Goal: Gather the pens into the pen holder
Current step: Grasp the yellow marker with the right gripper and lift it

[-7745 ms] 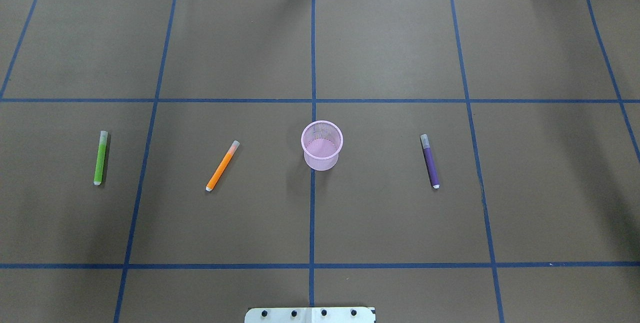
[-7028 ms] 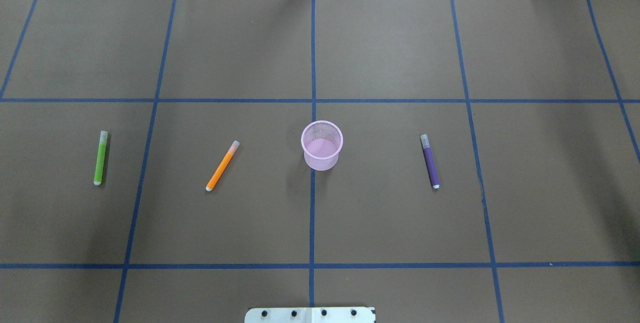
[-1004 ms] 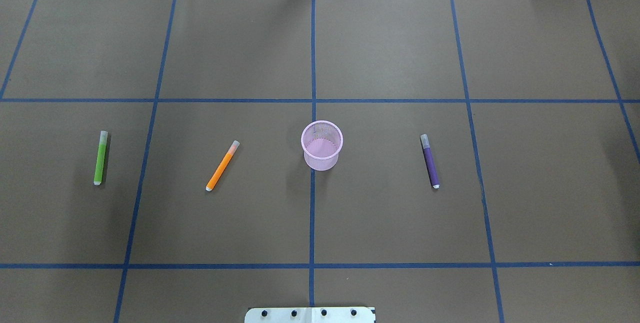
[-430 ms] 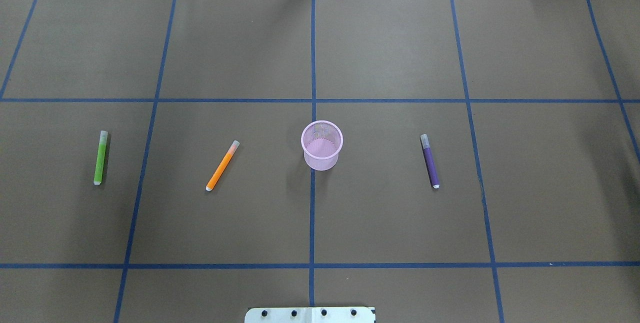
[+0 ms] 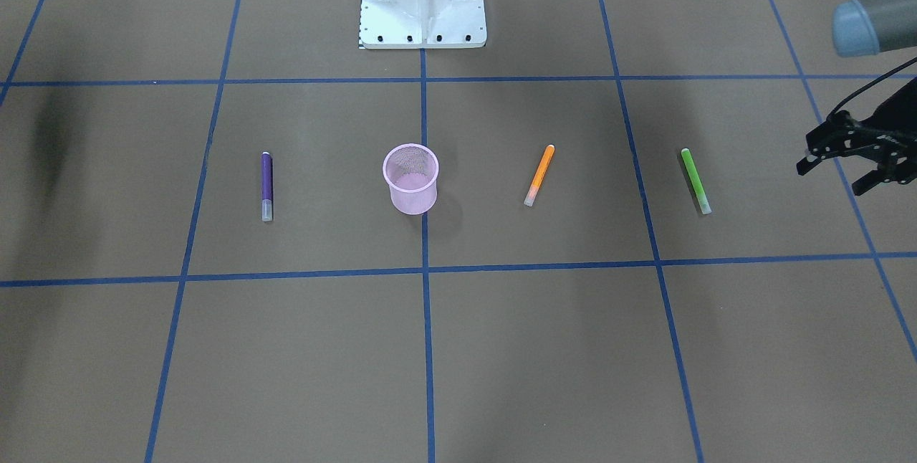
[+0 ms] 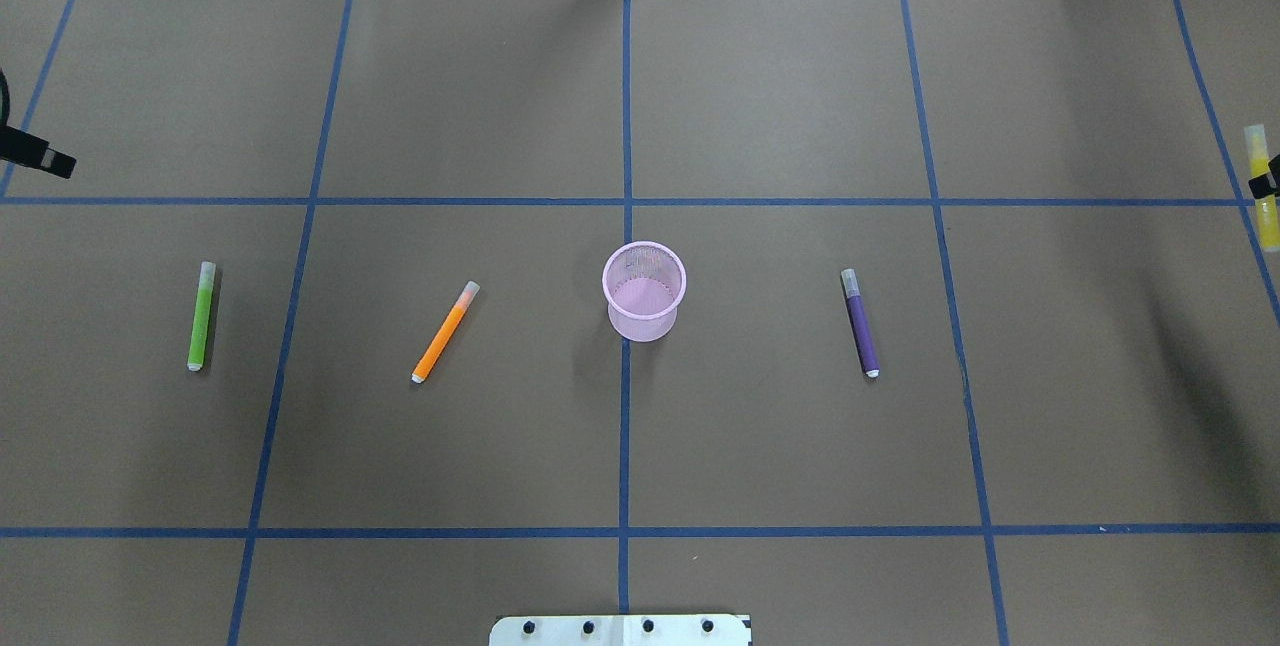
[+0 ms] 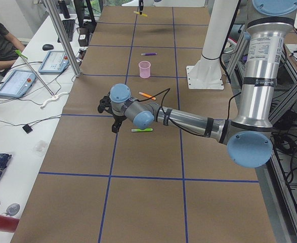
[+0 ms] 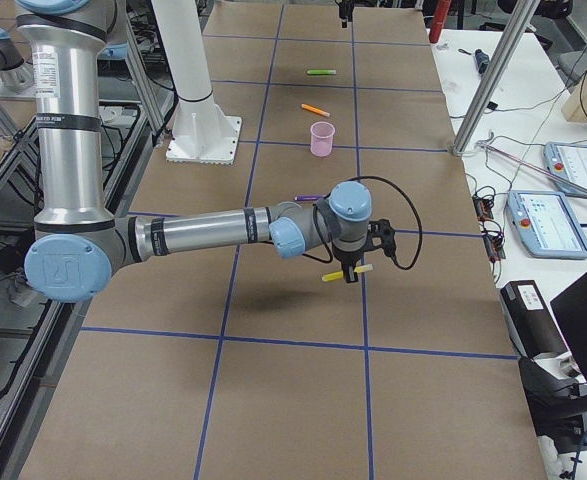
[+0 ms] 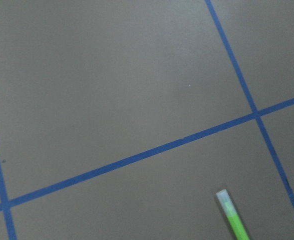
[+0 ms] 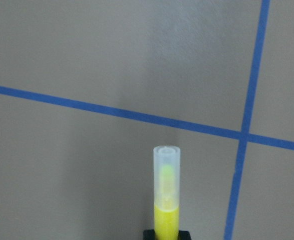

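pens and holder: stock on the table

clock read on the overhead view, 12 o'clock away from the robot.
- pen holder (image 6: pixel 641 324): pink mesh, upright, mid table (image 6: pixel 780 96).
- orange pen (image 6: pixel 445 331): lying flat, 9 o'clock of the holder, near.
- green pen (image 6: pixel 201 316): flat, 9 o'clock, farther out.
- purple pen (image 6: pixel 860 322): flat, 3 o'clock.
- left gripper (image 5: pixel 831 178): fingers spread wide, 10 o'clock, past the green pen.
- right gripper (image 6: pixel 1266 188): fingers clamped on a yellow pen (image 6: pixel 1258 154), 2 o'clock, far edge; seemingly lifted off the surface.

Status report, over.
Left gripper open, empty, near bright green pen. Right gripper shut on yellow pen. Pink wire-mesh pen holder empty; orange pen, purple pen lying flat. Nothing blocking.
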`<state>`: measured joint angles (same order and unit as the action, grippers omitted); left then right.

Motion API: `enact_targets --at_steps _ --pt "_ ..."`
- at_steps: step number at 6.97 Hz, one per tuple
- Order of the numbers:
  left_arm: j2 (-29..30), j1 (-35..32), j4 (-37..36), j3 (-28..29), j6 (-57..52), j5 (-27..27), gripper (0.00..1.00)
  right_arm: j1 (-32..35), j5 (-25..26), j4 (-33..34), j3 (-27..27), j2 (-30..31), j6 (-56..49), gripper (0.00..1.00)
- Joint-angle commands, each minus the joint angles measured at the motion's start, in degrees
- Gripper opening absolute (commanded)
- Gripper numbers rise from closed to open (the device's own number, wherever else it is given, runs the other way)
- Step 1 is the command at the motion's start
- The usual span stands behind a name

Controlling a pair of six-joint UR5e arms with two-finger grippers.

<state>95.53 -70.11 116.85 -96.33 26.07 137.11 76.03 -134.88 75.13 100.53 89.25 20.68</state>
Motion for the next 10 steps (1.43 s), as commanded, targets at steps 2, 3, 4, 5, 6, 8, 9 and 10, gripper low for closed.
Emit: enact_targets --at_steps 2,3,4,5,6,8,9,10 --pt "1.77 4.18 0.31 1.58 11.11 -1.94 0.99 -12.86 6.42 0.01 11.68 -13.08 41.14 0.0" --pt "1.77 4.8 0.4 1.85 11.02 -2.11 0.99 -20.49 17.08 0.01 13.62 -18.7 52.86 0.0" --pt "1.86 4.8 0.4 2.02 11.02 -2.11 0.99 -30.14 32.07 0.1 14.77 -22.85 62.29 0.0" --pt "2.29 4.8 0.4 2.28 11.02 -2.11 0.99 -39.55 47.36 0.1 14.87 -25.24 66.64 0.0" --pt "2.3 4.8 0.49 2.29 11.02 -2.11 0.99 -46.34 58.3 0.19 14.0 -26.83 68.69 0.0" --pt "2.38 4.8 0.49 2.11 11.02 -2.11 0.99 -52.11 70.08 0.1 10.13 -29.74 71.77 0.0" --pt "2.38 4.8 0.49 2.11 11.02 -2.11 0.99 -53.25 70.36 0.1 9.51 -30.44 72.39 0.0" --pt "2.38 4.8 0.49 2.11 11.02 -2.11 0.99 -54.4 71.5 0.19 5.24 -33.41 73.01 0.0"
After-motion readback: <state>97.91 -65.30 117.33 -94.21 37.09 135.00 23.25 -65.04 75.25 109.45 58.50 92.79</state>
